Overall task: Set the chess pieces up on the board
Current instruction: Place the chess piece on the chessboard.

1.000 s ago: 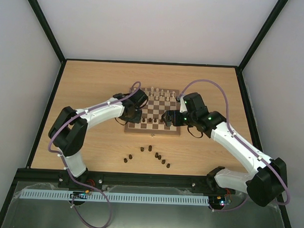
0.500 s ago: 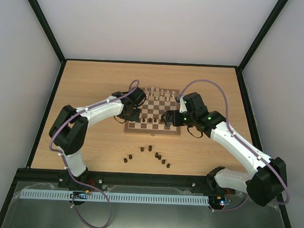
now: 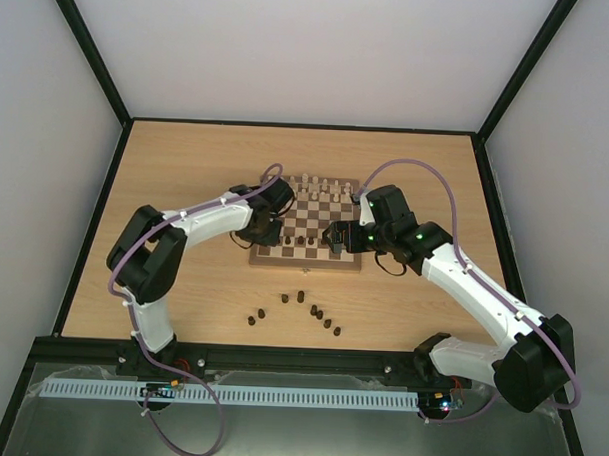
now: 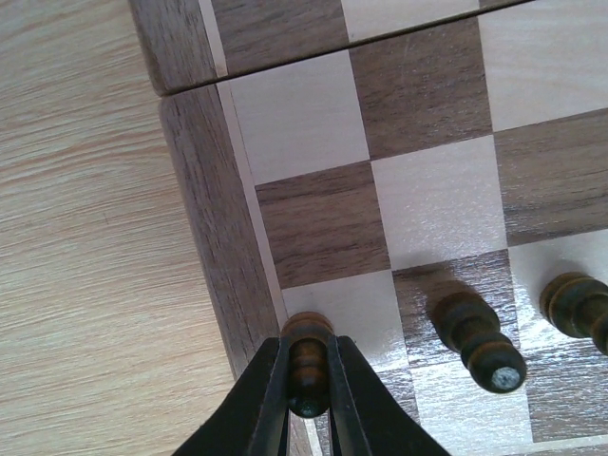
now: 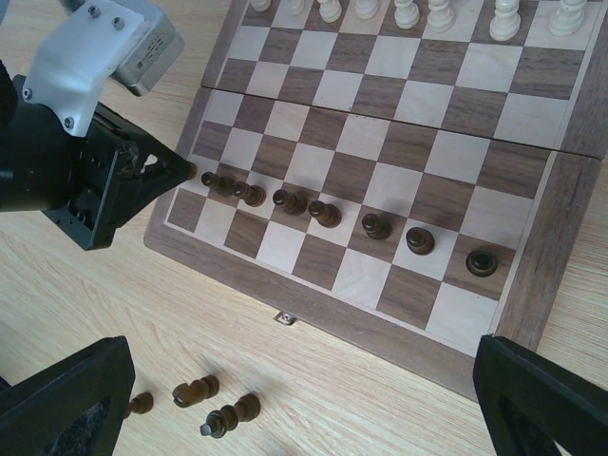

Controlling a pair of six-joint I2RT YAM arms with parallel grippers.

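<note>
The board (image 3: 304, 262) lies mid-table, with pale chess pieces (image 3: 324, 186) along its far rows and a row of dark pawns (image 5: 375, 226) on the second near row. My left gripper (image 4: 309, 404) is shut on a dark pawn (image 4: 308, 361). That pawn stands upright on the light square beside the board's left border (image 4: 204, 237). From above, the left gripper (image 3: 267, 230) sits at the board's left side. My right gripper (image 5: 304, 408) hangs open and empty above the board's near edge, by its right side from above (image 3: 336, 237).
Several loose dark pieces (image 3: 302, 308) lie on the tabletop near the board; three of them (image 5: 195, 389) show under the right wrist. A small metal clasp (image 5: 285, 317) sits on the board's near border. Black frame rails edge the table.
The left arm's elbow has swung a little toward the board while its gripper stays at the board's left edge, still shut on the pawn. The right arm has not moved.
</note>
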